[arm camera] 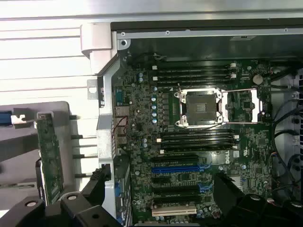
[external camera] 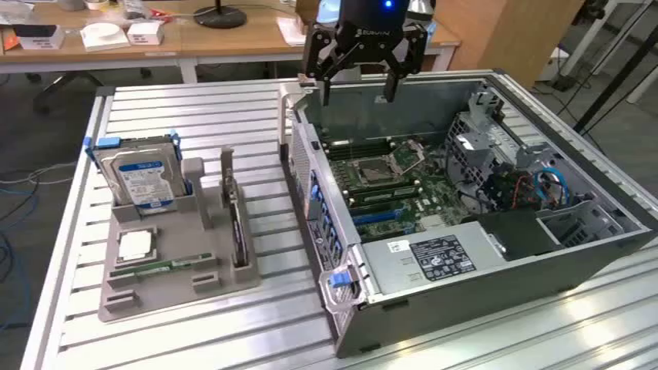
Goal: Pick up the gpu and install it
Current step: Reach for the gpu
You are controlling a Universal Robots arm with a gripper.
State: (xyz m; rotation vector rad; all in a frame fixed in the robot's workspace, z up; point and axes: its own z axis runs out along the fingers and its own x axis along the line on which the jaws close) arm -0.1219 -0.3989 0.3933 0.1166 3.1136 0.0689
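The gpu stands on edge in a slot of the grey holder, green board with a silver bracket at its far end. In the wrist view the gpu shows as a green board beside the case wall. My gripper hangs open above the far end of the open computer case, well apart from the gpu, with nothing between its fingers. In the wrist view the gripper looks down on the motherboard, its black fingers spread over the blue expansion slots.
The holder also carries a silver hard drive, a processor chip and a narrow memory stick. All rest on a slatted metal table. A power supply and drive cages fill the case's other parts.
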